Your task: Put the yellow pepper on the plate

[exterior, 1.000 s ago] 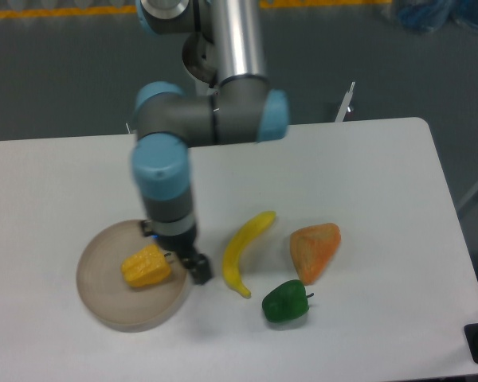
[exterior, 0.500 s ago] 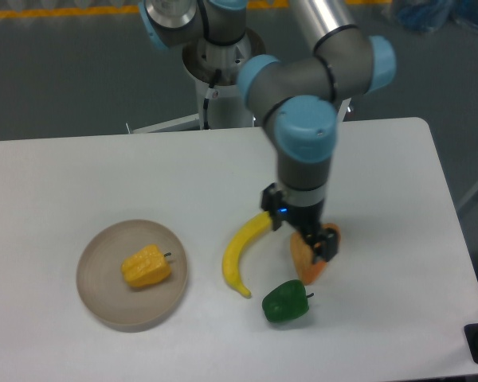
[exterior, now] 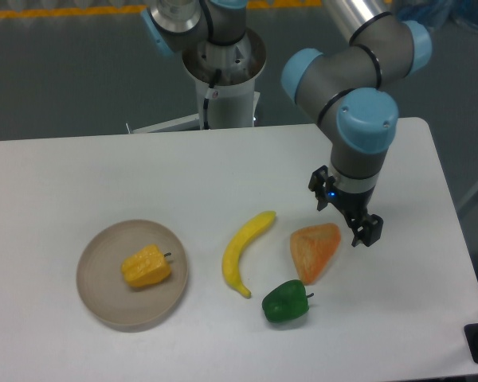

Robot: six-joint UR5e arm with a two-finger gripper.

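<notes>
- The small, lobed yellow-orange pepper (exterior: pixel 146 266) with a short dark stem lies on the round, flat beige plate (exterior: pixel 99 301), near its middle, stem pointing right.
- The plate rests on the white surface (exterior: pixel 80 183), at the front left.
- The grey arm with light-blue joint caps (exterior: pixel 366 119) reaches in from the top, elbow bent, with its last link pointing down over the right side of the surface.
- The black tool (exterior: pixel 365 231) hangs just right of the orange triangular wedge (exterior: pixel 314 249), well apart from the plate; it holds nothing visible, and its fingers are spread wide open.
- A long curved yellow banana (exterior: pixel 245 251) lies between the plate and the wedge.
- A dark green pepper (exterior: pixel 286 302) sits just in front of the wedge.
</notes>
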